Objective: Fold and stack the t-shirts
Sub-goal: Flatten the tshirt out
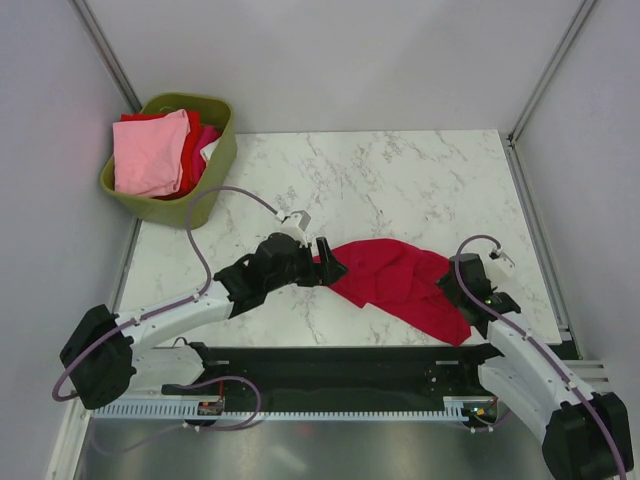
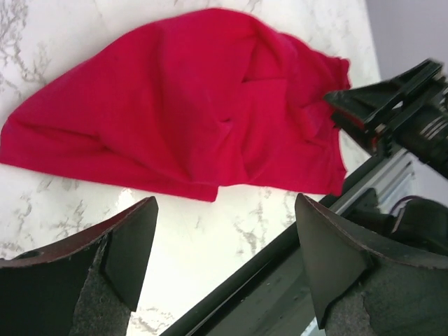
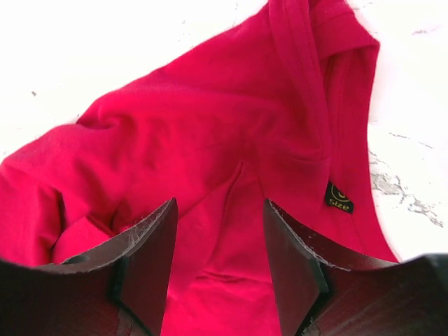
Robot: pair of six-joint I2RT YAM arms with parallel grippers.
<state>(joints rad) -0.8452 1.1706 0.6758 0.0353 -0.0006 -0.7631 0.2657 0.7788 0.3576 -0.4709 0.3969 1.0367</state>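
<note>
Both tools released, nothing held.

- Crimson t-shirt (image 1: 400, 285) lies bunched on the tabletop (image 1: 400, 180), near its front edge and between the two arms. It's crumpled, not flat. Neck label (image 3: 339, 198) faces up on the right wrist view, so the collar is at that end.
- Left tool (image 1: 330, 268) sits at the shirt's left edge, jaws apart. On its wrist view there's bare marble between the fingers and the cloth starts just ahead.
- Right tool (image 3: 220, 210) hangs over the right end, jaws apart with folds of cloth under the gap. Can't tell if the fingers touch the fabric.
- Remaining shirts, a pink one (image 1: 150, 150) on top, are in the olive basket (image 1: 222, 160) at far left, well away. No stack started.

Risks as I read it:
- Right tool is above overlapped folds. Closing here likely pinches several layers, so the shirt lifts as a wad instead of opening.
- I can't find a clear hem or shoulder corner. A mid-body grasp would spread it crooked.
- The shirt's near corner is close to the front edge, so a pull toward the bases could drag it over.
- Uneven pulls would twist it.
</note>
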